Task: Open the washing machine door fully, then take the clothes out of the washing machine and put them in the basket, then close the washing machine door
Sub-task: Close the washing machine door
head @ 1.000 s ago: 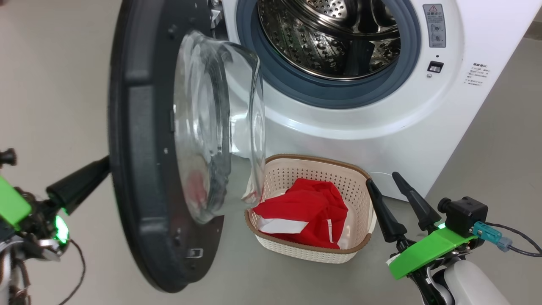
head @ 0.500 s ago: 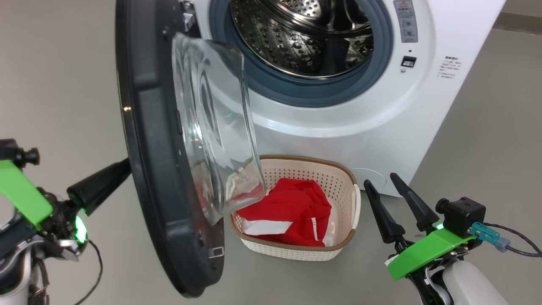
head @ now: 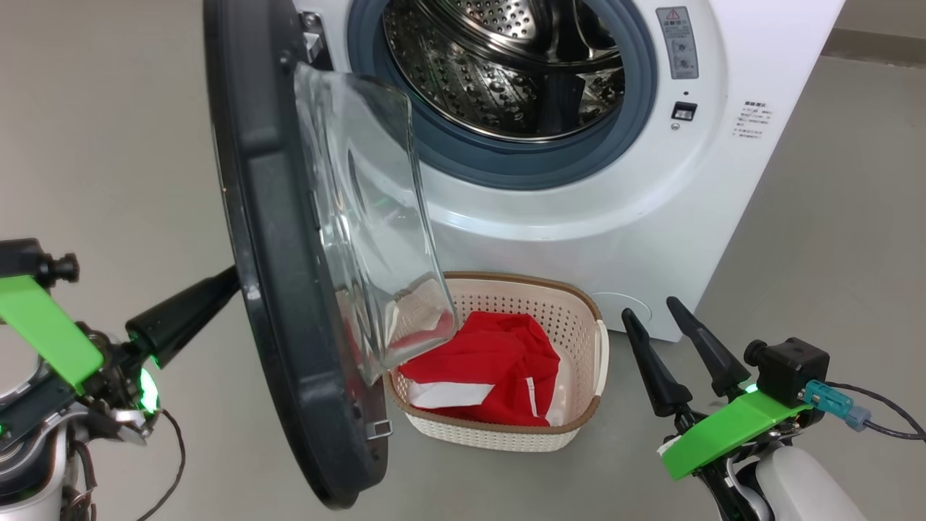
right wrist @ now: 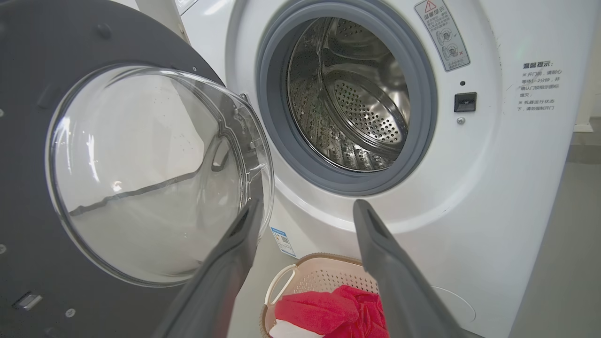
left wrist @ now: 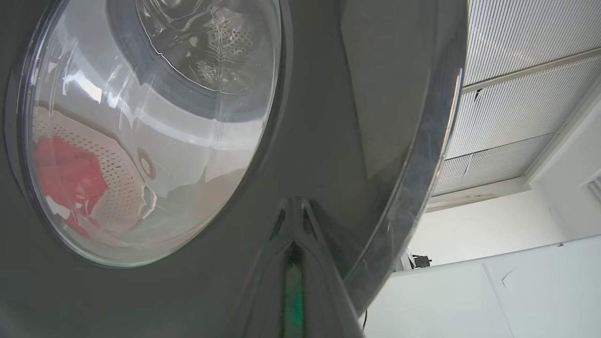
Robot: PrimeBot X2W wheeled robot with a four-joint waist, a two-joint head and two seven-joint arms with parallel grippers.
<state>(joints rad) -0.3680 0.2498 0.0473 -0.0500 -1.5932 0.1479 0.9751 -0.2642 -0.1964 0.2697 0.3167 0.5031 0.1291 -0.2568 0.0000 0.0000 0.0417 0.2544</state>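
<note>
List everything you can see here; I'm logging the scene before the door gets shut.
washing machine: one, white, ahead on the floor
drum: one, steel, inside the machine's opening
gasket: one, grey-blue, around the opening
washing machine door: one, black with a clear glass bowl, swung out at the machine's left
basket: one, cream with a brown rim, on the floor before the machine
clothes: one heap, red and white, in the basket
warning label: one, grey, right of the opening
floor: grey, all around
left gripper: one, dark fingers, shut, tip at the door's outer face
right gripper: one, dark fingers, open, holding nothing, right of the basket
</note>
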